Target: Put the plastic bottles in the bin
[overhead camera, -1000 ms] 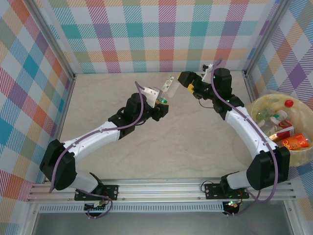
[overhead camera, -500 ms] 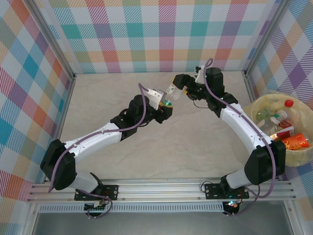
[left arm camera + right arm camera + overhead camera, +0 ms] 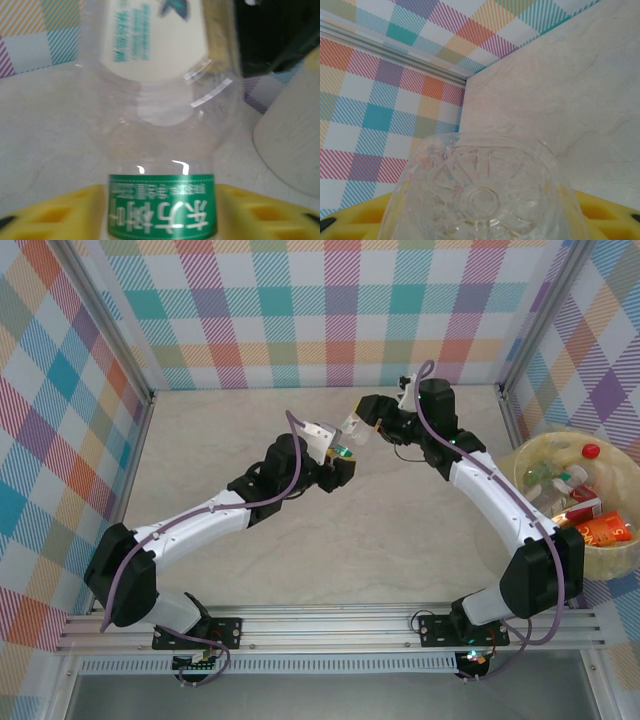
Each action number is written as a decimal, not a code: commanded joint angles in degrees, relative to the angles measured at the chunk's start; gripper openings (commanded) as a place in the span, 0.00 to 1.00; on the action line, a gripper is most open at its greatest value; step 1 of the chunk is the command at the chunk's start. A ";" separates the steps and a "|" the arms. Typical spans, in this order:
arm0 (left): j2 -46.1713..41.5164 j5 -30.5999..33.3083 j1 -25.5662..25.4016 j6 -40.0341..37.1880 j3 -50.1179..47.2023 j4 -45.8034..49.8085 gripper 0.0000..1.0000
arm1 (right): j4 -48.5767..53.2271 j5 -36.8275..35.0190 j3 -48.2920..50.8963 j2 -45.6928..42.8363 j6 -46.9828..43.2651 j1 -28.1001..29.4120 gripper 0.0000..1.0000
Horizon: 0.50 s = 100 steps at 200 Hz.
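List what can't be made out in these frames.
Top external: which gripper holds the bottle; left gripper and right gripper crowd it, too small.
Left wrist: upper label print blurred; bottle cut off below the green label by the bottom edge.
Right wrist: finger contact, hidden behind the bottle's base.
Top external: bottle count in the bin; they overlap.
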<state>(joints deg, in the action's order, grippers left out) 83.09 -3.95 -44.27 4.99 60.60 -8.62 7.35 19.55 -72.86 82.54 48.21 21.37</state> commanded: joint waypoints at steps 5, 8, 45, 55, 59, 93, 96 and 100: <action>-2.57 1.59 -0.68 0.34 0.29 -2.26 0.91 | 1.40 -4.87 -1.45 -3.18 -4.10 0.17 0.53; -3.03 1.53 -0.71 0.32 -0.02 -2.55 0.94 | 1.57 -5.39 -1.49 -3.38 -4.54 0.17 0.53; -10.08 7.52 0.14 1.02 -3.31 -1.18 1.00 | 4.94 -13.65 -3.05 -6.17 -11.45 0.08 0.53; -11.70 11.06 0.63 1.45 -3.21 1.54 1.00 | 5.77 -15.70 -3.58 -6.87 -13.48 0.08 0.53; -12.26 12.64 0.82 1.61 -3.16 2.77 1.00 | 6.20 -16.65 -3.88 -7.23 -14.37 0.07 0.53; -15.00 26.75 3.44 5.96 -2.83 10.35 1.00 | 12.62 -23.68 -7.99 -9.77 -22.41 -0.06 0.53; -15.15 27.91 3.75 6.51 -2.96 10.84 1.00 | 13.28 -24.24 -8.36 -9.99 -23.02 -0.14 0.53; -15.27 29.04 4.26 7.21 -3.09 11.24 1.00 | 14.18 -24.97 -8.85 -10.30 -23.86 -0.25 0.53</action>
<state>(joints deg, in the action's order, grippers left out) 68.88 12.62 -42.44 7.97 57.78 -3.64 16.36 1.63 -77.47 75.24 32.60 21.37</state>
